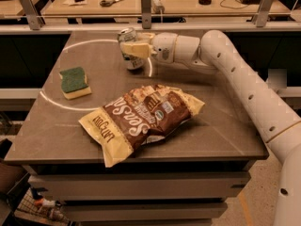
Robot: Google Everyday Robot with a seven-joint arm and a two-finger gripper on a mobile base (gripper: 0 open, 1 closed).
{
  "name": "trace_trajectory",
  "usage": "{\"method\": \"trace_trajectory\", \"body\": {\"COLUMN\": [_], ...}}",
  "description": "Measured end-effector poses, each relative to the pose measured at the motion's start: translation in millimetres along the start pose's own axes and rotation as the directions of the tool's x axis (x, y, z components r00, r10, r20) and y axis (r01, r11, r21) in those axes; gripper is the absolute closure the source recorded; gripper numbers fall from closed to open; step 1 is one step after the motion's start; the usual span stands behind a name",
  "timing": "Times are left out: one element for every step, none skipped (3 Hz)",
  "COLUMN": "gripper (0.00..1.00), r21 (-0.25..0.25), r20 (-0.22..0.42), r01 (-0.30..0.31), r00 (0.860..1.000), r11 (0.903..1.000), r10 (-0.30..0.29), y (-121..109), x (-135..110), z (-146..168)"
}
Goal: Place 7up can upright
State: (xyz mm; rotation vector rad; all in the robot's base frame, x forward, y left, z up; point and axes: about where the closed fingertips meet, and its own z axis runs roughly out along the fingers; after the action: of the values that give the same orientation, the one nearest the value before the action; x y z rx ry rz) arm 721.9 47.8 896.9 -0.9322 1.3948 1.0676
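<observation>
The 7up can (133, 62), silvery with a shiny round top, stands upright at the back middle of the table (225, 126). Its base is at or just above the surface. My gripper (129, 48) reaches in from the right at can height. Its pale fingers (136, 50) are closed around the middle of the can. The white arm stretches back to the right edge of the view.
A large brown and yellow chip bag (141, 119) lies in the middle front of the table. A green and yellow sponge (75, 82) lies at the left. A rail with metal posts (146, 8) runs behind the table's far edge.
</observation>
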Motion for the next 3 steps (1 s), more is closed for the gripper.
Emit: {"method": "trace_trajectory", "body": {"gripper": [1.0,1.0,0.82], "r21": [-0.001,-0.002,-0.007], "r20": [0.013,0.021,0.02], "r01": [-0.006,-0.01,-0.01], "r00": [1.0,1.0,1.0], "r11": [1.0,0.9999,0.9999], "r10": [0.006,0.01,0.01], "y": [-2.4,-4.5,-2.7], "x": [4.0,7.1,7.0], "z": [-1.5,-2.6,0.7]}}
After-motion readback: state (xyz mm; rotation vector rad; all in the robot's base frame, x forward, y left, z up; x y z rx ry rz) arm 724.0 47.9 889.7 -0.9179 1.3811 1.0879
